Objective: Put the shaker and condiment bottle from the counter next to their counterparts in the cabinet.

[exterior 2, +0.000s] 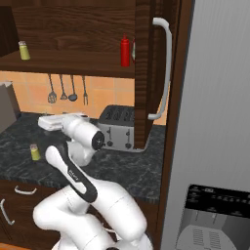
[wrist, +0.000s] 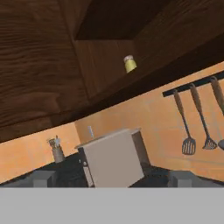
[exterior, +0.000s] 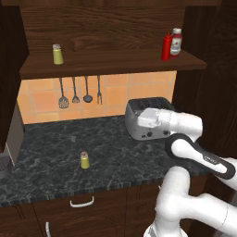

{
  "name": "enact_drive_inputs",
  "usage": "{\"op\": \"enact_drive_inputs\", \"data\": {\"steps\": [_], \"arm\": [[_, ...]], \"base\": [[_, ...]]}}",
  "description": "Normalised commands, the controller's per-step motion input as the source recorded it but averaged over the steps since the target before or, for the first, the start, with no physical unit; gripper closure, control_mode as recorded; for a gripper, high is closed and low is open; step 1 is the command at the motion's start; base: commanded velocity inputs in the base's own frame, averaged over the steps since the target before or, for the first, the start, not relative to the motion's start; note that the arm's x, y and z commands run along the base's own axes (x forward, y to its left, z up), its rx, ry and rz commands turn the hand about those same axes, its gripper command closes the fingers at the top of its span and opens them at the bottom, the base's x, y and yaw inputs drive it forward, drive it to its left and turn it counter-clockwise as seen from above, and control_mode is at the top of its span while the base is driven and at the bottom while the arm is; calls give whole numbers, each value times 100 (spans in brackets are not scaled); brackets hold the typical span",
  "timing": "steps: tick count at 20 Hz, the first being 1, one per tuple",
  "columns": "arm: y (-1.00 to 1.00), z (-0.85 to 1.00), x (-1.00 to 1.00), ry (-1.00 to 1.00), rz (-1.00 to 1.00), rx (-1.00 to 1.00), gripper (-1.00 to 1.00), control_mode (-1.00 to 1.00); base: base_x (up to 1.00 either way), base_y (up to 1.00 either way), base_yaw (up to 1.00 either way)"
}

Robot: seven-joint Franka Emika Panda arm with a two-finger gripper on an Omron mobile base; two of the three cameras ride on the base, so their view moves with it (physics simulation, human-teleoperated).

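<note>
A yellow-green shaker point(exterior: 84, 160) point(exterior 2: 35, 152) stands upright on the dark speckled counter point(exterior: 46, 162), near its front edge. Its twin shaker point(exterior: 58, 54) point(exterior 2: 23, 50) point(wrist: 129, 64) sits at the left end of the cabinet shelf point(exterior: 111, 62). At the shelf's right end, the all-red condiment bottle point(exterior: 166, 46) point(exterior 2: 125, 51) stands right beside the white-labelled, white-capped bottle point(exterior: 176, 41). My gripper point(wrist: 113, 178) point(exterior 2: 43, 121) hangs in front of the toaster, above the counter. It points left, stands open, holds nothing, and is well to the right of and above the counter shaker.
A silver toaster point(exterior: 139, 115) point(exterior 2: 117, 128) stands on the counter behind my hand. Several utensils point(exterior: 79, 92) point(wrist: 192, 118) hang on the tiled wall. A grey box point(wrist: 111, 159) stands at the counter's left end. The open cabinet door point(exterior 2: 146, 73) and the fridge point(exterior 2: 215, 122) are to the right.
</note>
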Motion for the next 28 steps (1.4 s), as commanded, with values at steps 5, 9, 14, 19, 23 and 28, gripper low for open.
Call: {"op": "enact_drive_inputs", "data": {"steps": [5,9,14,19,23,28], "arm": [[52,-26,-95,-11,13,-47,-100,-100],[2,0,2,0,5,-7,-100,-100],[2,-69,3,-24,45,0,-100,-100],[8,-73,-10,-24,53,-4,-100,-100],[9,-6,-14,-8,0,0,-100,-100],[49,-40,-10,-9,-1,-7,-100,-100]], "base": [[0,0,0],[0,0,0],[0,0,0],[0,0,0],[0,0,0],[0,0,0]]}}
